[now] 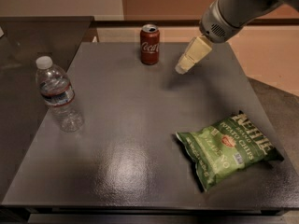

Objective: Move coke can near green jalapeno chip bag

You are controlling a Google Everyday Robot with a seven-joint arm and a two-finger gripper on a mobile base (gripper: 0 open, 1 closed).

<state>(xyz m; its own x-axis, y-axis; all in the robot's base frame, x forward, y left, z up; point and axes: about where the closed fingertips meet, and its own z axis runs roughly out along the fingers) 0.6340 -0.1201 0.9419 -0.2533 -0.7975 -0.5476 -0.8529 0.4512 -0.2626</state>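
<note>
Fingers (190,59) wide open, though seen from here as one cream-coloured wedge, with nothing held. Part of the gripper (180,69) on a grey robot arm (231,10) that reaches in over the far right corner of the dark grey table (140,125). Tilted downward, tips over the far part of the table, to the right of the can and clearly apart from it. A faint shadow on the table surface close under the tips.

Near the far edge of the table, slightly left of its middle: a small dark-red coke can (149,45) with white script and a silver top, upright, touched by nothing.

Toward the near right corner: a crinkly green jalapeno chip bag (229,148) with white lettering and a small red emblem, lying flat and slanted, one end close to the right edge, the other pointing toward the near edge. Well apart from the coke can, with a wide stretch of bare table between the two.

By the left edge, roughly halfway along it: a clear plastic water bottle (58,97) with a white cap and a dark label band, apparently upright. Well apart from the coke can, the green jalapeno chip bag and the gripper.
</note>
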